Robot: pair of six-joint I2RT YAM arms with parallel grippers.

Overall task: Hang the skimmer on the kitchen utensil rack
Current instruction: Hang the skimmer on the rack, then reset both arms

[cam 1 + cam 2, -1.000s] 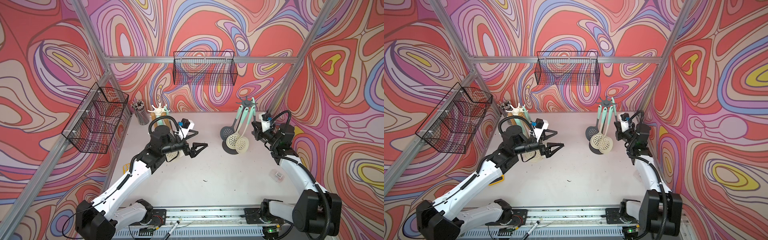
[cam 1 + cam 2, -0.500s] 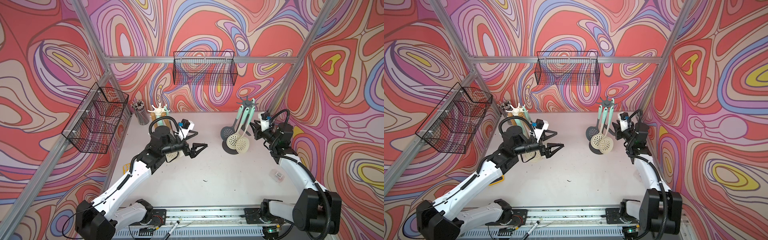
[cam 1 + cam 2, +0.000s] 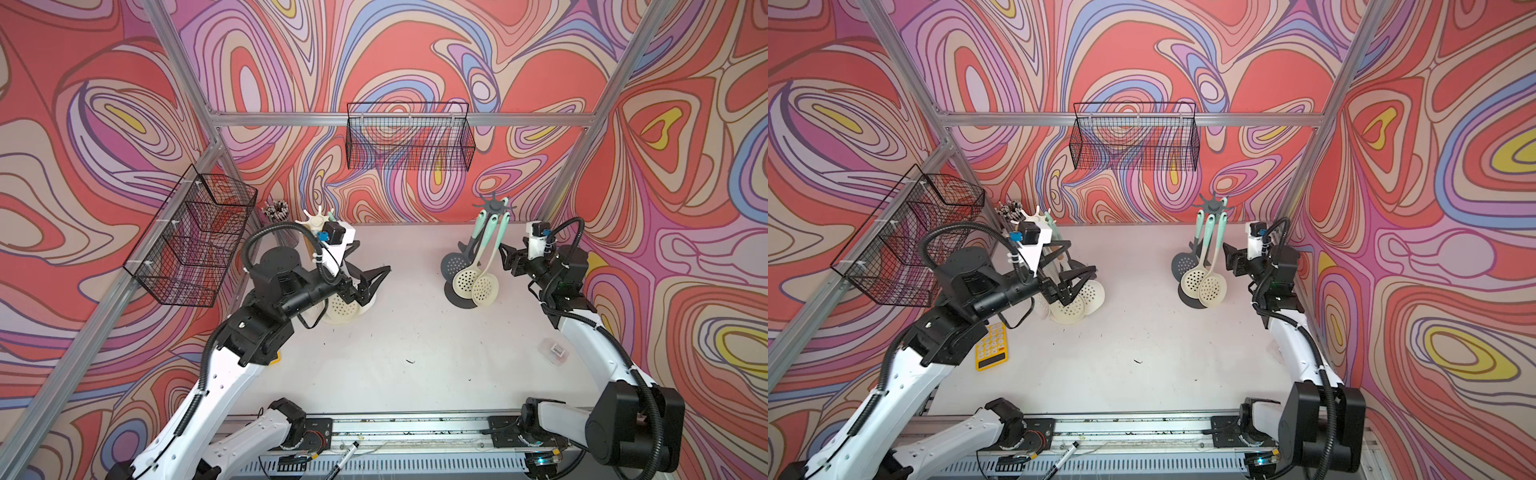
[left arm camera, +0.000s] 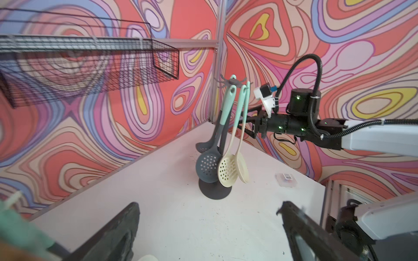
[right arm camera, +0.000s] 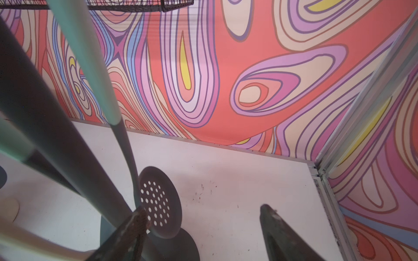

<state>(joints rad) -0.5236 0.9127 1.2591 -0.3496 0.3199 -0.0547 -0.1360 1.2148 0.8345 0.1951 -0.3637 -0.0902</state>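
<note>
Swirl-painted walls, white table (image 3: 395,353), and the skimmer's on its hook!
Left arm (image 3: 226,374) sits well apart from the dark utensil rack (image 3: 461,299), and the left gripper (image 4: 208,205) is spread wide with nothing in it. The cream skimmer (image 3: 485,286) hangs from the rack's top, mint handle up, right beside a matching one. The right gripper (image 5: 202,208) is just beside the rack, jaws well apart and gripping nothing, one finger close by a dark skimmer (image 5: 160,203).
</note>
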